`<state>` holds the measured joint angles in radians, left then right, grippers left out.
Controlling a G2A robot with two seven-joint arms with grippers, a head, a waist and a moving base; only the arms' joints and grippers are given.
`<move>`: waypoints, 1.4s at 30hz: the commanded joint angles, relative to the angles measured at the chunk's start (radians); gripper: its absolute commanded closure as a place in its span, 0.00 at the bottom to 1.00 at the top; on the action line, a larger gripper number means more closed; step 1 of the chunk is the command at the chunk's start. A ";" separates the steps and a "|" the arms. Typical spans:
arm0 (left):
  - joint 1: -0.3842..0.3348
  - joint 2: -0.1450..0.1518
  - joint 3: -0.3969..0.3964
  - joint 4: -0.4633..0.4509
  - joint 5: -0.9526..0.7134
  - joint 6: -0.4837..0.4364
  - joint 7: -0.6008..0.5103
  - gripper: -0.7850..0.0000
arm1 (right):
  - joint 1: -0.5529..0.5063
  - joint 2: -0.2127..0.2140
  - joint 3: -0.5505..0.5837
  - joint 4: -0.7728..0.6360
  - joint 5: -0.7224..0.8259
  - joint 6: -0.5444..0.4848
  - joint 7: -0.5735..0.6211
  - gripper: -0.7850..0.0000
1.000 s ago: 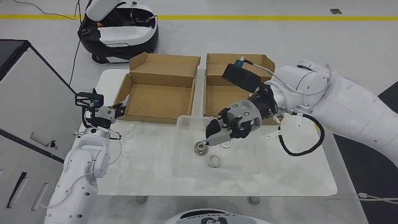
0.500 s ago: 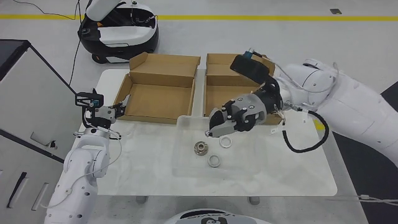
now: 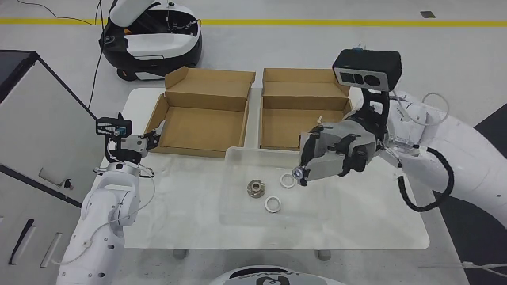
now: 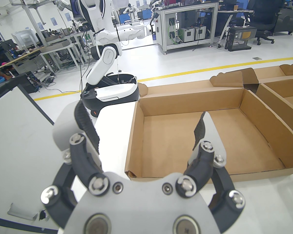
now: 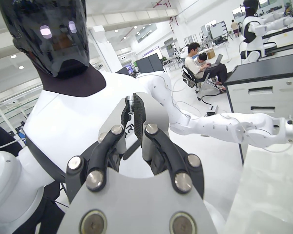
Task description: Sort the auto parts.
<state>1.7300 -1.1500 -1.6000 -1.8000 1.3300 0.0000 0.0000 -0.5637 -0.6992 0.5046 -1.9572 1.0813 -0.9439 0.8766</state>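
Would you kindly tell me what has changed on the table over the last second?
The right gripper, shut on a small metal part, rose out of the clear tray and swung toward the robot's right, turning to face the robot. The left gripper stayed open by the left box; the hub and two rings stayed in the tray.

Table (image 3: 356,222): left box (image 3: 202,127) and right box (image 3: 281,123) sit close side by side along the far edge. Tray (image 3: 238,210) lies just in front of them, mostly before the right box. In the tray: hub (image 3: 255,188) left of middle, far ring (image 3: 287,180) to its right, near ring (image 3: 273,204) in front, between those two. Right gripper (image 3: 299,174) hangs over the tray just right of the far ring, screw (image 5: 130,104) between its fingers. Left gripper (image 3: 154,138) is at the table's left edge, just beside the left box.
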 commanded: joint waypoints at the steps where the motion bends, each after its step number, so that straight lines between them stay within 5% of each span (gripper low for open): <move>1: 0.000 0.000 0.000 0.000 0.000 0.000 0.000 0.00 | -0.010 -0.011 0.014 -0.012 0.020 -0.006 -0.006 1.00; 6: 0.000 0.000 0.000 0.000 0.000 0.000 0.000 0.00 | -0.030 -0.053 0.039 -0.019 0.068 -0.010 -0.010 1.00; 29: 0.000 0.000 0.000 0.000 0.000 0.000 0.000 0.00 | -0.070 -0.065 0.057 -0.057 0.066 0.013 -0.042 1.00; 42: 0.000 0.000 0.000 0.000 0.000 0.000 0.000 0.00 | -0.196 -0.127 0.157 -0.131 0.291 0.008 0.008 1.00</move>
<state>1.7300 -1.1500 -1.6000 -1.8000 1.3300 0.0000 0.0000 -0.7483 -0.8213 0.6485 -2.0831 1.3548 -0.9380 0.8822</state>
